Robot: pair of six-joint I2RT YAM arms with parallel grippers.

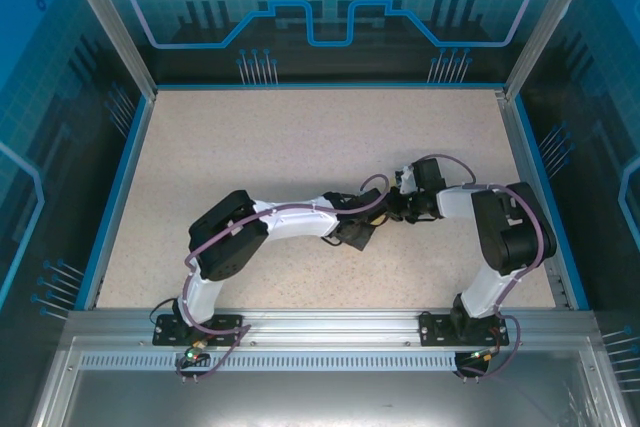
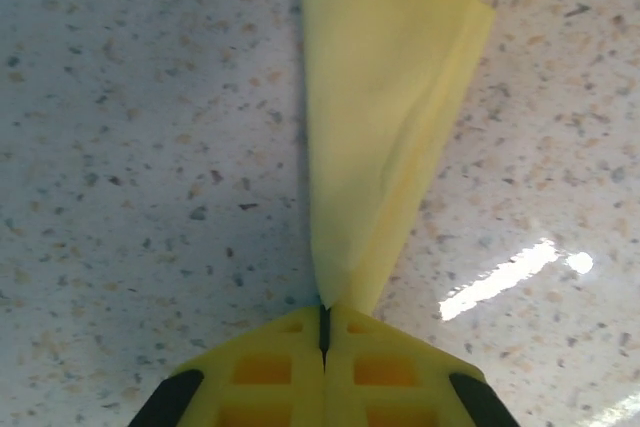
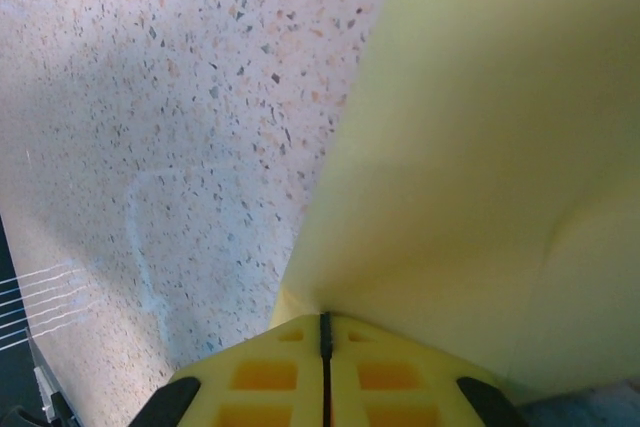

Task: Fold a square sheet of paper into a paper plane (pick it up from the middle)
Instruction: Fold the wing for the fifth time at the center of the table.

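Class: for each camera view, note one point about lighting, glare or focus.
Left wrist: a bright glare streak on the table, right of the sharply seen paper. Right wrist: the close paper looks soft and featureless, and a bluish shadow dims the table's lower left. Top external: even light, no glare on the table.

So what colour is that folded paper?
The paper is plain pale yellow, clearest from the left wrist.

The paper (image 2: 385,97) is thin, matt and pale yellow, softly creased. The surface (image 2: 130,147) looks like smooth speckled laminate, glossy where lamp glare falls. The left hand (image 2: 323,312) and right hand (image 3: 324,322) are matt yellow moulded plastic. The rail (image 1: 320,327) is brushed metal.
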